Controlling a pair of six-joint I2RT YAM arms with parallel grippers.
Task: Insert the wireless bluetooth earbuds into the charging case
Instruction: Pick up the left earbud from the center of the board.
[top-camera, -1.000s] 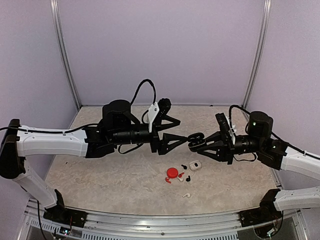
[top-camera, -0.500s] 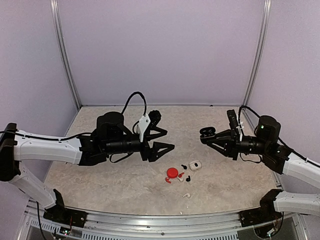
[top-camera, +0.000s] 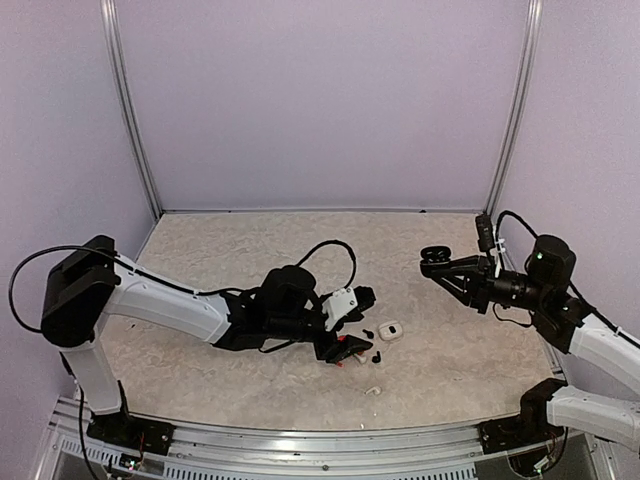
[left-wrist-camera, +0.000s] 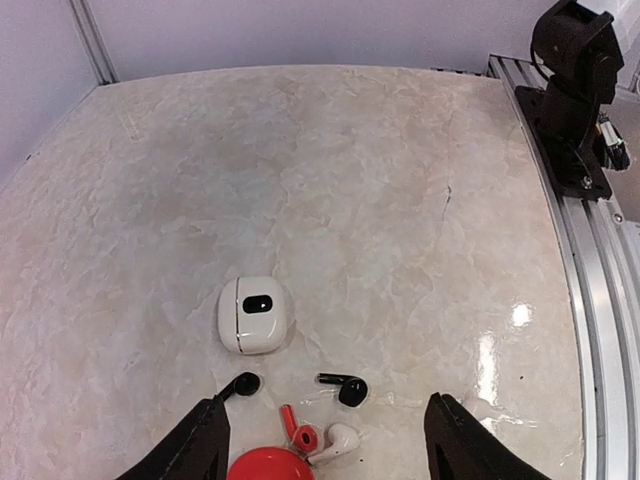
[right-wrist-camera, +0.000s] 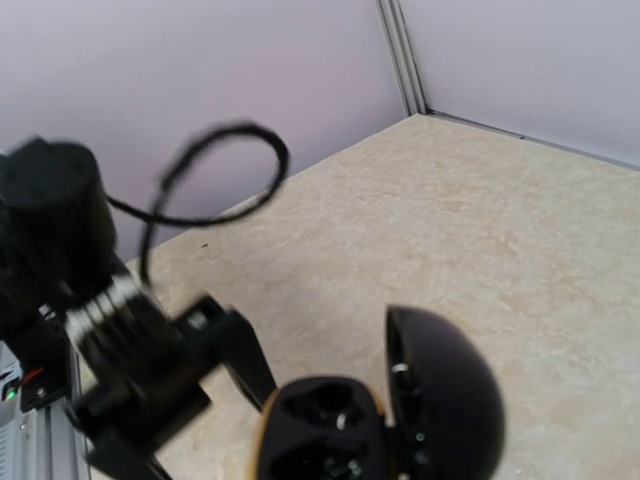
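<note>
Wireless bluetooth earbuds (left-wrist-camera: 342, 388) scattered on the desk (left-wrist-camera: 350, 180) near a white case (left-wrist-camera: 255, 314), left gripper (left-wrist-camera: 324, 400) spread wide low over them, right gripper (top-camera: 445, 268) clamping the lid-open black charging case (right-wrist-camera: 380, 420) aloft

black case (right-wrist-camera: 432, 400) cut off, left arm (right-wrist-camera: 140, 372) blurred

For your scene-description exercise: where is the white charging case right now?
In the left wrist view the white case lies on the table just beyond two black earbuds and the red case, ahead of the open left gripper.
</note>
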